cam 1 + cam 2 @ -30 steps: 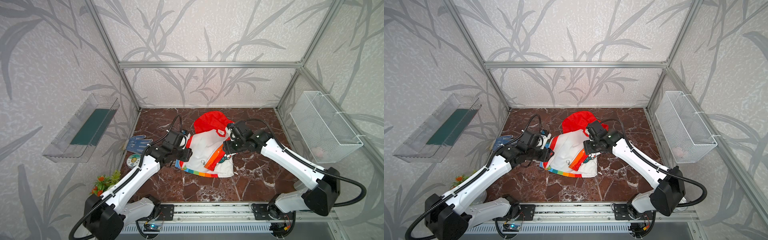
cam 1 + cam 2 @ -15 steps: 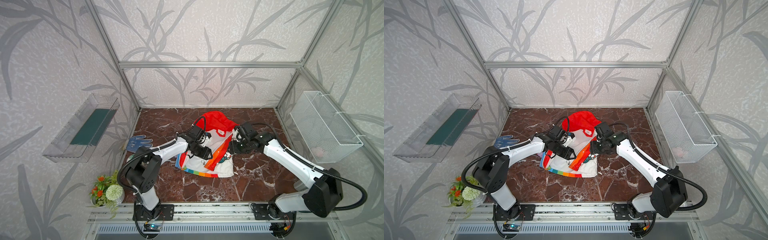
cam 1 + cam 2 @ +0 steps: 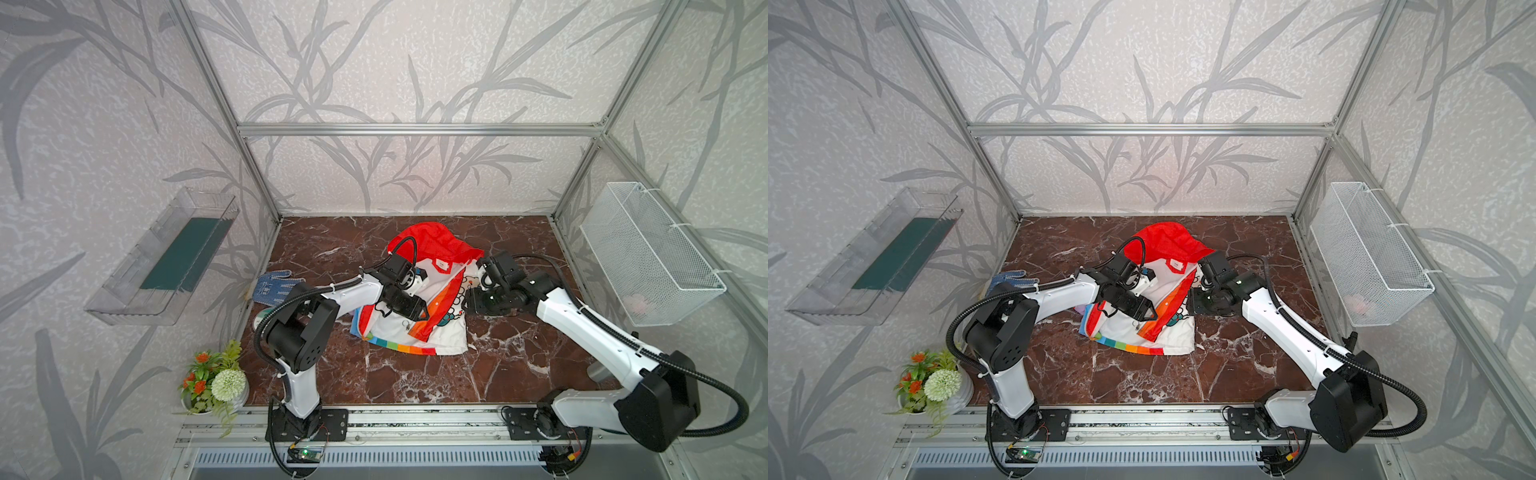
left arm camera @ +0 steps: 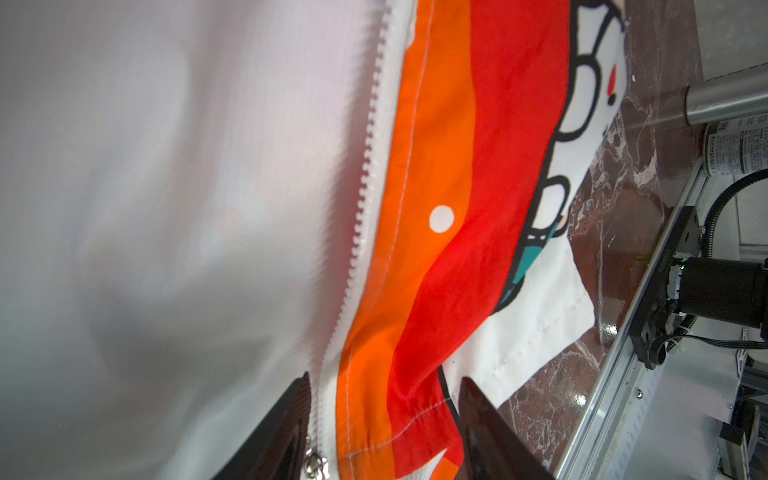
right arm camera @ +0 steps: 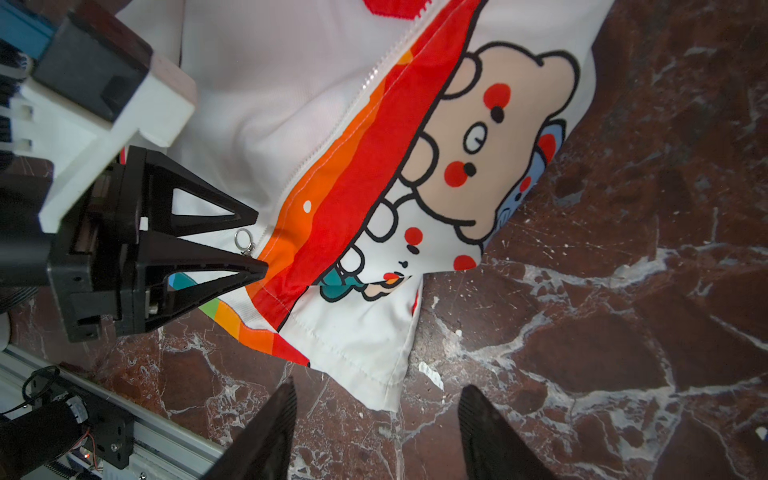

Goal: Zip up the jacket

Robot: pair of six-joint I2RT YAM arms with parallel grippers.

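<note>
In both top views the jacket point(image 3: 415, 332) lay mid-desk, its neck label point(image 3: 441, 264) too small to read. Left wrist view: the left gripper point(image 4: 384, 380) stood apart astride the white zipper point(image 4: 365, 174). Right wrist view: the right gripper point(image 5: 376, 388) gaped, empty, above the desk point(image 5: 582, 332).

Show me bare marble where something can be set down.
Widest bare marble tabletop lies between the hem of the rainbow-striped jacket and the front aluminium rail. Smaller strips flank its red hood. Crowded: left arm and right arm at the jacket; blue dotted glove at left edge.
</note>
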